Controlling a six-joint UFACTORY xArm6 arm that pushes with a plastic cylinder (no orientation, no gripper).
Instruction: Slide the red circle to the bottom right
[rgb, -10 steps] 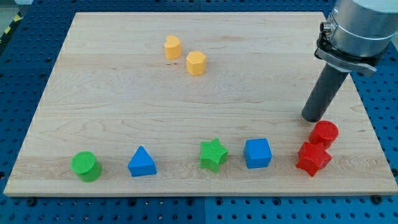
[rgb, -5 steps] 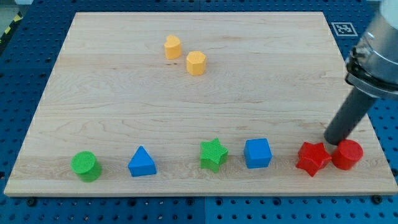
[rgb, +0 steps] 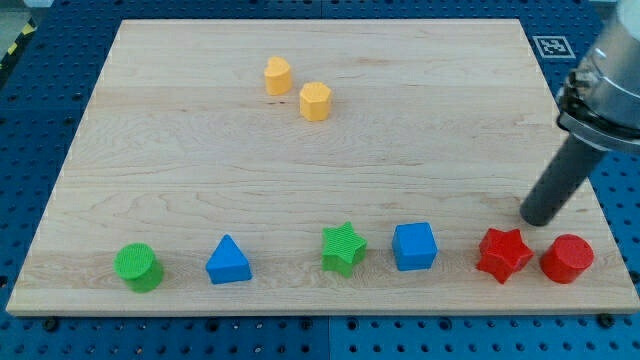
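The red circle (rgb: 567, 259) lies near the board's bottom right corner, just right of the red star (rgb: 503, 254). My tip (rgb: 537, 218) rests on the board above and slightly left of the red circle, with a small gap between them. It stands above and right of the red star.
A blue cube (rgb: 414, 246), a green star (rgb: 343, 248), a blue triangle (rgb: 229, 260) and a green circle (rgb: 137, 266) line the bottom edge. Two yellow blocks (rgb: 278, 75) (rgb: 315, 101) sit near the top middle. The wooden board (rgb: 200, 170) ends just right of the red circle.
The red circle has slid from above the red star down and right to the bottom right corner. My tip moved right with it and now stands clear of it.
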